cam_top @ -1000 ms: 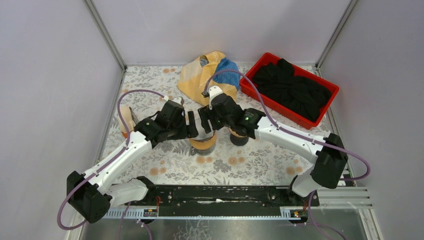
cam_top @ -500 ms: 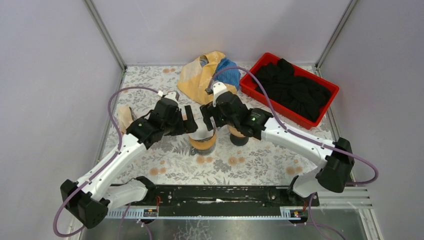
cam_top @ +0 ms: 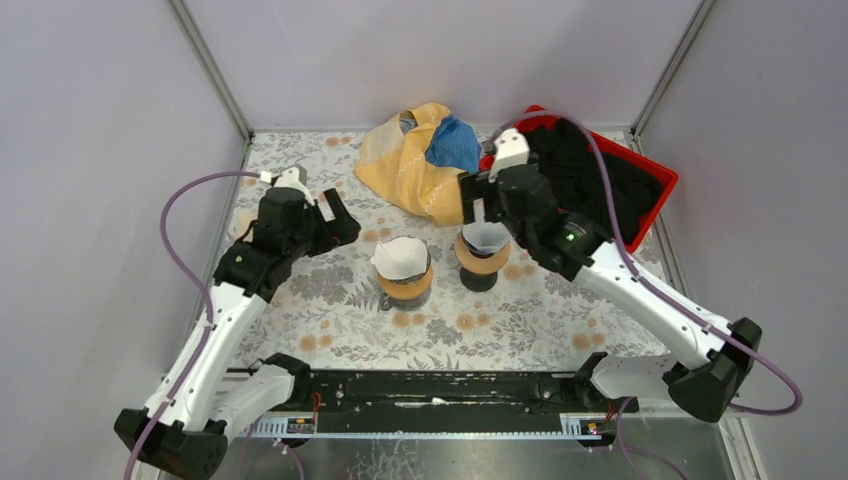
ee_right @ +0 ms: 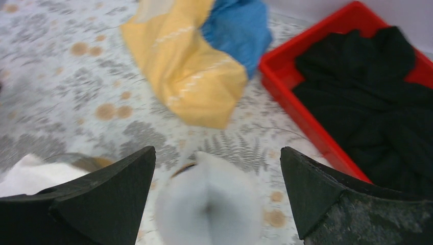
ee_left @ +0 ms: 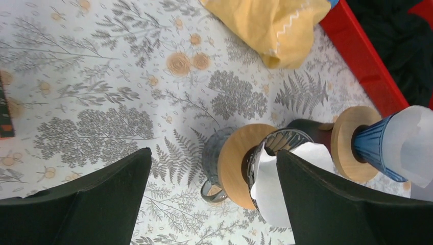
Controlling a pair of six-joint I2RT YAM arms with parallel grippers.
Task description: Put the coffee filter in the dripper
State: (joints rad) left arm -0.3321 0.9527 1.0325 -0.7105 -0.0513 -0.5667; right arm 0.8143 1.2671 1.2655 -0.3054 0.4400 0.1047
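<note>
The table [cam_top: 530,320], covered in a grey-and-tan floral print, lies under everything. At its far right corner sits the red plastic tray [ee_right: 301,115], filled with a heap of black cloth [ee_right: 367,102]. Just left of the tray, near the back wall, a crumpled yellow fabric bag [cam_top: 405,170] lies with some blue fabric [cam_top: 452,145] bunched against its right side.

My left gripper [ee_left: 213,151] hangs over the left part of the table with its fingers spread wide and nothing between them. It is off to the left of both drippers and touches neither. My right gripper [ee_right: 217,149] is just as wide apart and just as empty, hovering directly above the right-hand dripper, close to the tray's near corner.

The two drippers stand side by side in mid-table. The dark ribbed dripper [ee_left: 283,140] on the left has a round wooden collar [ee_left: 235,166] and rests on a clear glass mug [ee_left: 210,158]. The blue ribbed dripper [ee_left: 375,148] on the right has its own wooden disc [ee_left: 347,143] and sits on a black base [ee_left: 306,127].

A white paper coffee filter [ee_left: 270,189] sits inside the dark ribbed dripper, its rim standing above the edge. A second white filter [ee_left: 413,138] sits in the blue ribbed dripper. In my right wrist view it is only a blurred pale cone below my spread fingers.
</note>
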